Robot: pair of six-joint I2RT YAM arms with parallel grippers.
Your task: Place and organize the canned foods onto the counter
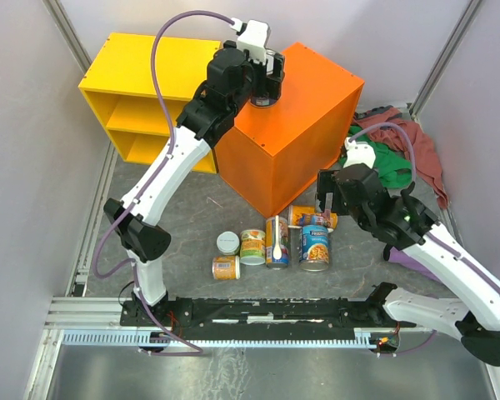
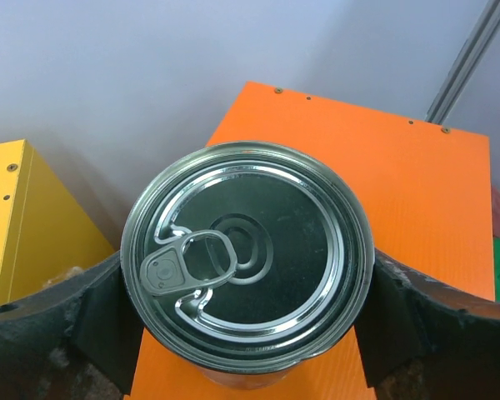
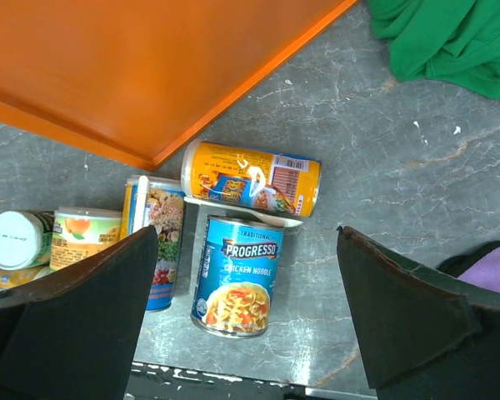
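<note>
grey marbled tabletop carries the orange counter (image 1: 312, 108), with a yellow shelf unit (image 1: 129, 92) beside it. the left gripper (image 1: 265, 79) is opening around a silver-topped can (image 2: 246, 254) upright over the counter's far left corner; whether it touches the top i cannot tell. the right gripper (image 1: 327, 200) hangs with its jaws spread wide and empty above loose cans (image 1: 252, 247) by the counter's near corner, among them a blue soup can (image 3: 237, 275) and an orange-yellow can (image 3: 252, 179) on their sides.

bare orange counter top (image 1: 317, 92) beyond the upright can (image 1: 267, 82), floor cans (image 1: 314, 246) crowded against its corner
</note>
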